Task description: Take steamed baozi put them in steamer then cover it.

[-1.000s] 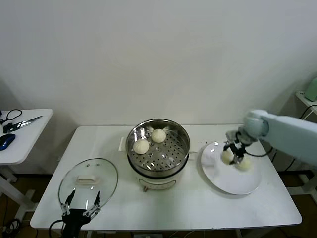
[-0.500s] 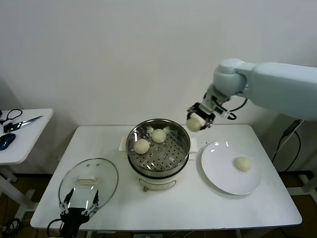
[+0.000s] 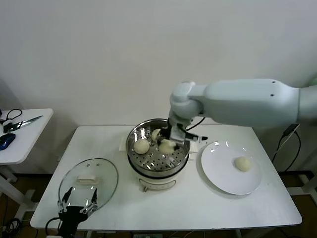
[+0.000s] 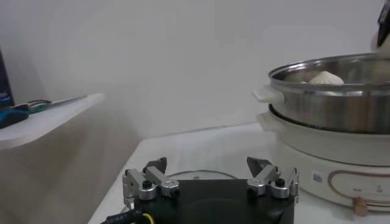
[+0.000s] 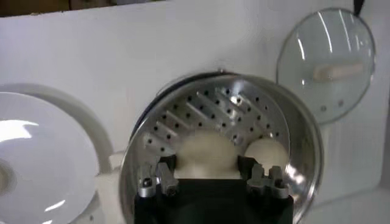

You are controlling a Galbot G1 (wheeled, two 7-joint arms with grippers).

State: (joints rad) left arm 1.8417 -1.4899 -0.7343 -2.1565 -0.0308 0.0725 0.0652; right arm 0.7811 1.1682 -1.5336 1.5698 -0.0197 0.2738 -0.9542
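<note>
The steamer (image 3: 153,171) stands mid-table, its steel pot uncovered. My right gripper (image 3: 168,144) reaches down into it, shut on a steamed baozi (image 5: 207,149) just above the perforated tray (image 5: 201,109). Two more baozi (image 3: 141,146) (image 3: 156,133) lie on the tray's left and far side; one of them (image 5: 265,152) shows beside the held one. Another baozi (image 3: 242,163) rests on the white plate (image 3: 223,183) to the right. The glass cover (image 3: 99,171) lies flat at the table's front left. My left gripper (image 3: 78,201) hangs open at the cover's near edge, holding nothing.
A small side table (image 3: 29,141) to the left carries scissors (image 3: 22,121) and a blue object (image 3: 6,140). In the left wrist view the steamer's side (image 4: 341,115) rises ahead of the open left gripper (image 4: 207,167). A white wall stands behind the table.
My right arm lifted a baozi off the plate, carried it up and leftward, then lowered it into the steamer. The left arm stayed in place.
</note>
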